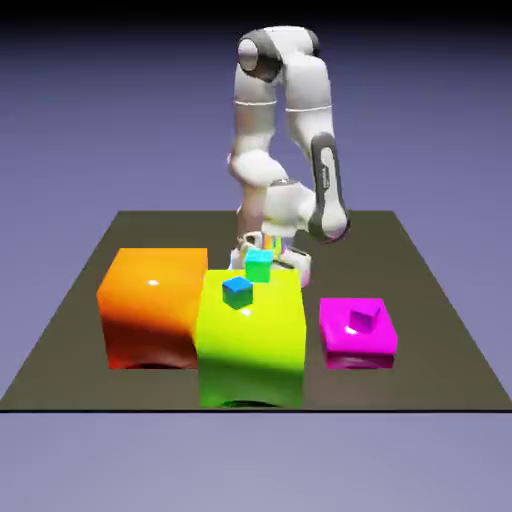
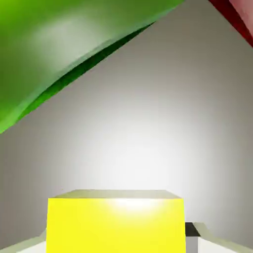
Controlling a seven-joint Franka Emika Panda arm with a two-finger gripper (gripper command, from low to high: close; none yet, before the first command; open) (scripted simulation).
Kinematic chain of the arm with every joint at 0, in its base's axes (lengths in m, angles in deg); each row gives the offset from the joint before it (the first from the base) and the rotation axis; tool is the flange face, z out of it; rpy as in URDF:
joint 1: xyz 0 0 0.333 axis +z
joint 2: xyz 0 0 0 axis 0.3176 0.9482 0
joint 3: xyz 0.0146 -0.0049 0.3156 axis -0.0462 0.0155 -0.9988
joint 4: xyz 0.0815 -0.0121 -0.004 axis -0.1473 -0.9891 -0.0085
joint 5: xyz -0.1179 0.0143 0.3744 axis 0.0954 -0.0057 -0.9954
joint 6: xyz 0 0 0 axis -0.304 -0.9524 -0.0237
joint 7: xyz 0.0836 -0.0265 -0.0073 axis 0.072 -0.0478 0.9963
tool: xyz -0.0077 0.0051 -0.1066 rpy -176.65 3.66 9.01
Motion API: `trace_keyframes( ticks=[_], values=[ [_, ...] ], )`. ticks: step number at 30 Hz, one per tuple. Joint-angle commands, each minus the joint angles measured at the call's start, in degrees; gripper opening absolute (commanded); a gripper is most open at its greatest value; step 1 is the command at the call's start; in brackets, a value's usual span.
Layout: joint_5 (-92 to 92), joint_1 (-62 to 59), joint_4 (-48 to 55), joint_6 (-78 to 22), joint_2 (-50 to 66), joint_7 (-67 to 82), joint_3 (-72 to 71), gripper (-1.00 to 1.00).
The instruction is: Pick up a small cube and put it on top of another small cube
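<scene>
One yellow cube [image 2: 116, 225] pinched between tool's [image 2: 116, 243] fingertips, behind green block [image 1: 251, 340]. Lift straight up, well clear of block, before you swing toward purple cube [image 1: 365, 318] atop magenta block [image 1: 357, 346].

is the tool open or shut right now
Shut on the tiny yellow cube: the hand view shows it filling the space between the tool's fingertips.

My white arm [image 1: 254, 125] rises, bends over at the top and comes down through the forearm to a low wrist [image 1: 328, 222]. My two-finger gripper [image 2: 116, 242] is down near the tabletop, jaws closed on a yellow cube [image 2: 116, 225].
</scene>
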Motion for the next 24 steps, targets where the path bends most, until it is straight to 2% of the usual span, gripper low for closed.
trace_keyframes(
  ticks=[1, 3, 11, 15, 24],
  values=[
    [0.5, -1.3, 2.1, -0.6, -0.1, 1.4, -0.2, -1.0],
    [1.5, -4.0, 6.2, -1.9, -0.4, 4.1, -0.6, -1.0],
    [7.2, -20.3, 12.5, -13.9, -7.8, 13.9, -17.1, -1.0],
    [10.6, -26.3, 16.2, -19.4, -10.1, 13.9, -25.1, -1.0],
    [30.2, -10.1, 27.7, -40.5, 2.5, 27.5, -7.1, -1.0]
  ],
)
